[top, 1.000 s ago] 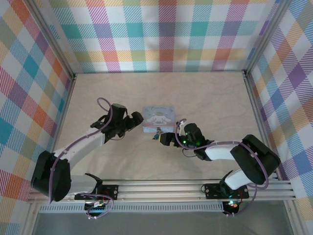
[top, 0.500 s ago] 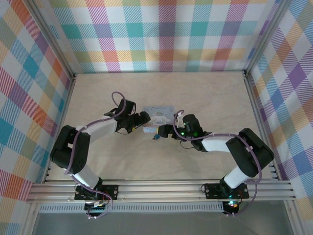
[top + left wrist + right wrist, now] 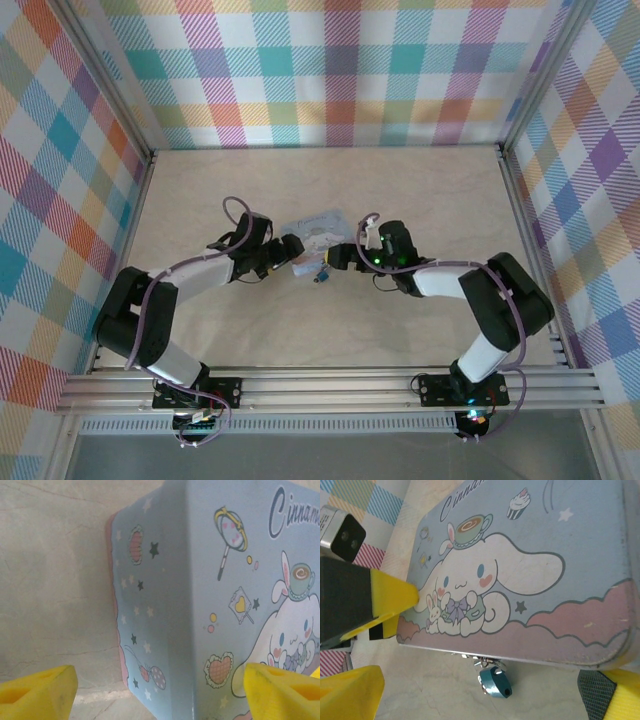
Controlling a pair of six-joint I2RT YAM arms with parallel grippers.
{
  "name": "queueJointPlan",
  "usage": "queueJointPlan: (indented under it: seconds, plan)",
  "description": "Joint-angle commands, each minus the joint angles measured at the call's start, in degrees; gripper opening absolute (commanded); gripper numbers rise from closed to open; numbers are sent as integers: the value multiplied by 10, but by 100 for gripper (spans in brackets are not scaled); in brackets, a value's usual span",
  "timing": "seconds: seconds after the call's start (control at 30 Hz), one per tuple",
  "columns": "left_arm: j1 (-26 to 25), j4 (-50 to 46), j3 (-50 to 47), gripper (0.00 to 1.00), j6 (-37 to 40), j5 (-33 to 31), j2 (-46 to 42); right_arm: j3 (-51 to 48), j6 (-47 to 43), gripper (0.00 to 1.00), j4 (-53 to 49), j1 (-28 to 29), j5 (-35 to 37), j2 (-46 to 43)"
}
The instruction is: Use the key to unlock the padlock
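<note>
The tiny blue-teal padlock [image 3: 495,682] hangs by its silvery shackle from the front latch of the pastel cartoon tin [image 3: 530,555], with its keyhole facing me. My right gripper [image 3: 482,696] is open. Its yellow fingertips [image 3: 350,692] stand wide on either side of the padlock and touch nothing. My left gripper [image 3: 160,695] is open around the tin's [image 3: 165,605] left corner. One of its fingers [image 3: 282,690] lies over the lid, and bare table shows between the other finger and the tin. From above, the grippers [image 3: 292,250] [image 3: 338,258] flank the padlock [image 3: 320,273]. The key is out of view.
The tin [image 3: 315,232] lies skewed near the middle of the beige table [image 3: 420,190]. Plaid walls close the back and both sides, and a metal rail [image 3: 330,385] runs along the near edge. Bare table extends behind the tin and to the right.
My left gripper reached in to the tin's left corner and its jaws narrowed a little. The tin shifted left and turned askew. My right gripper moved up close to the padlock.
</note>
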Motion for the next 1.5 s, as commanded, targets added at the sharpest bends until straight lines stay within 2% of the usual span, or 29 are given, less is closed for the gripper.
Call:
queueJointPlan:
  seconds: [0.0, 0.27, 0.6, 0.73, 0.83, 0.97, 1.17, 1.47]
  plan:
    - [-16, -43, -37, 85, -14, -12, -11, 24, -22, 100, 23, -5, -23, 18]
    - [-45, -42, -71, 85, -46, -37, -60, 29, -14, 100, 79, -5, -36, 36]
    - [-46, -107, -51, 87, -38, -78, -147, -35, -36, 100, 82, -14, -17, -29]
    - [-46, -105, -42, 86, -36, -66, -181, -63, -60, 99, 77, -16, -31, -58]
    - [-46, -95, -21, 85, -31, -39, -190, -73, -70, 93, 85, -16, -62, -60]
    - [-47, -81, 21, 81, -24, 8, -163, -71, -74, 84, 100, -15, -93, -40]
    - [-49, -56, 77, 74, -24, 47, -87, -58, -85, 82, 127, -12, -92, 5]
    - [-56, -38, 109, 69, -22, 70, 6, -46, -66, 74, 218, 1, -109, 89]
